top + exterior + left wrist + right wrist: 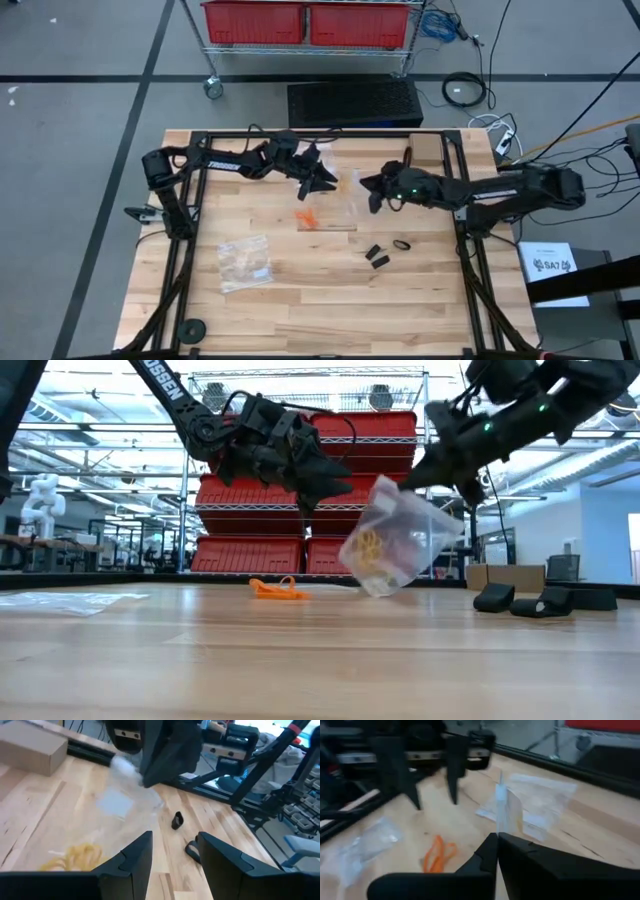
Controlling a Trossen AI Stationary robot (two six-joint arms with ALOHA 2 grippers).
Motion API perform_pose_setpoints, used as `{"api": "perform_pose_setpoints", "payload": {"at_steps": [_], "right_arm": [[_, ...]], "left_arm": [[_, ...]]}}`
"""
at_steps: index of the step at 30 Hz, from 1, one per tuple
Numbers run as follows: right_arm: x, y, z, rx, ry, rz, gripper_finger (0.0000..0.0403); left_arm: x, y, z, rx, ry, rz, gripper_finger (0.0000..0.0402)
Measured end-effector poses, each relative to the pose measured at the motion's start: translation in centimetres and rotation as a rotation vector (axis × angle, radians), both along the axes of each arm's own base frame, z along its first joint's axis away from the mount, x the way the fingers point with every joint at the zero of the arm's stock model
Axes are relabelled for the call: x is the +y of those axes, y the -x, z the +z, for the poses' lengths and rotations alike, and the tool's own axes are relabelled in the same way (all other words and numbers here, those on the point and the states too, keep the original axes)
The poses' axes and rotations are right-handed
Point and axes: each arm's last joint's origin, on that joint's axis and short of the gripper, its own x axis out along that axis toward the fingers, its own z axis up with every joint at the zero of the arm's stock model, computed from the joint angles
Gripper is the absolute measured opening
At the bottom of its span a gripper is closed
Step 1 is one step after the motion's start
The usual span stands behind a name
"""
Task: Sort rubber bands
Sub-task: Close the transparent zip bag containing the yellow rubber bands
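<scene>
A: Step in hand, as I read it: bagging. The right hand (455, 472) is pinched together on the top edge of a clear zip bag (395, 545), which hangs tilted just above the bench (300, 300) with pale yellow-tan rubber bands (368, 548) inside it.

B: And the left hand (322, 180)?

A: Fingers apart, holding nothing, hovering just beside the bag and facing the right hand.

B: Where is the rest of the stock?

A: Orange rubber bands (307, 217) lie loose near mid-bench, to the left of the raised bag. Black rubber bands (386, 251) sit apart from them on the right arm's side. A second clear bag (244, 262) lies flat toward the left front; its contents are too small to tell.

B: Next move?

A: Judgement only: the left hand likely has to take the bag's mouth, to open or seal it. The film is thin and limp, so the grip needs care.

B: Surroundings?

A: Pale wood bench, black frame. Wire rack with red bins (305, 22) behind; grey floor, cables.
</scene>
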Motion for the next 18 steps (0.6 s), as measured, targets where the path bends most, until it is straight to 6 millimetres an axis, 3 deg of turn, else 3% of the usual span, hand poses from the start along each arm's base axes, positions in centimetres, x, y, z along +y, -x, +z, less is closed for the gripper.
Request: {"api": "perform_pose_setpoints", "payload": {"at_steps": [10,18], "right_arm": [[1.7,0.7,0.8,0.017,0.014,0.175,0.0000],[2.2,0.6,0.8,0.015,0.013,0.198,0.0000]], "left_arm": [[-0.3,-0.6,0.9,-0.056,-0.051,-0.019,0.0164],[-2.0,-1.7,1.6,-0.064,-0.089,-0.080,0.0164]]}}
